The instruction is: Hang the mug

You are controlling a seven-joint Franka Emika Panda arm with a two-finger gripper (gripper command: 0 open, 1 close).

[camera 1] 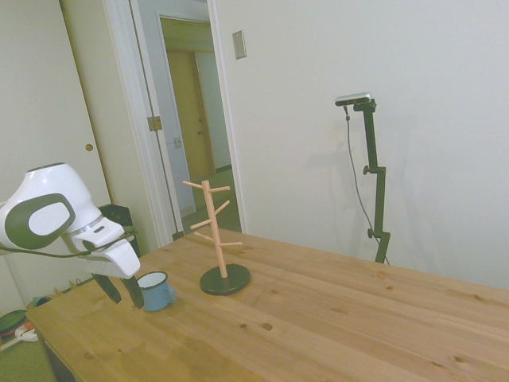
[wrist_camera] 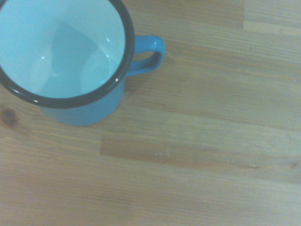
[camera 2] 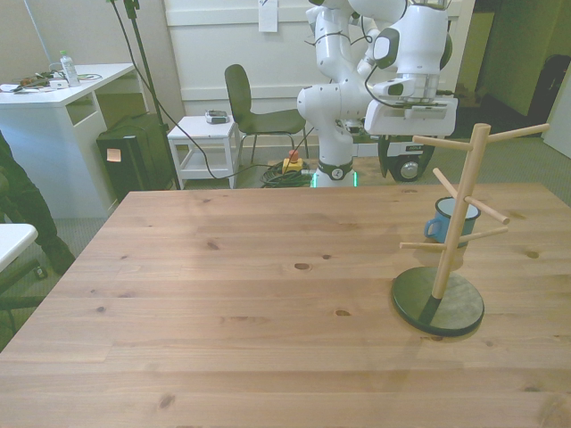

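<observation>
Hand (camera 1: pixel 125 291) open, holding nothing, hanging low just beside the mug (camera 1: pixel 156 290) near the worktop (camera 1: pixel 318 326) edge. Mug upright on the wood, handle (wrist_camera: pixel 149 54) free and sticking out sideways, not yet gripped. Peg stand (camera 1: pixel 216 239) near the mug, on its round dark base.

Likely trouble: closing on the rim off-centre and tipping or skidding the light mug toward the edge; later, swinging the loop past a peg and knocking the stand over.

Handle direction plain in the wrist and side views. In the front view, mug (camera 2: pixel 452 219) half hidden behind the stand's post (camera 2: pixel 459 214), and the fingertips hard to make out; the side view alone showing them spread apart.
</observation>
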